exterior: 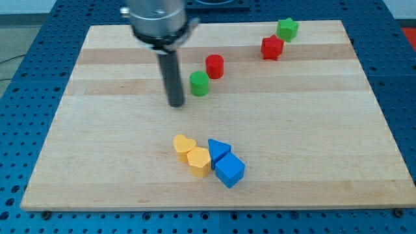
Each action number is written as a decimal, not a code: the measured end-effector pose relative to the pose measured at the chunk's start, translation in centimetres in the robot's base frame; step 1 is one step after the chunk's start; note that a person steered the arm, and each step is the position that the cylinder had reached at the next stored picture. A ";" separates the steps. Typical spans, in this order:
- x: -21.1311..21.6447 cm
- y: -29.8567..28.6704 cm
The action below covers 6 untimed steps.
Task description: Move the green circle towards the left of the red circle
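Observation:
The green circle [199, 83] stands on the wooden board, just below and to the left of the red circle [214, 66]; the two are close, nearly touching. My tip [177, 104] rests on the board a little left of and below the green circle, with a small gap between them. The dark rod rises from the tip to the arm's head at the view's top.
A red star-like block [272, 47] and a green star-like block [286, 28] sit at the view's top right. A yellow heart [184, 144], a yellow block [199, 161], a blue triangle [218, 151] and a blue cube [229, 170] cluster near the bottom centre.

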<state>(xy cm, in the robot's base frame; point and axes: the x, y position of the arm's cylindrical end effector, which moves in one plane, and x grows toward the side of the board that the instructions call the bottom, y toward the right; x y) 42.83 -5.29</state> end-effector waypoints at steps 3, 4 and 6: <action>-7.2 2.4; -7.3 -3.2; -9.8 6.4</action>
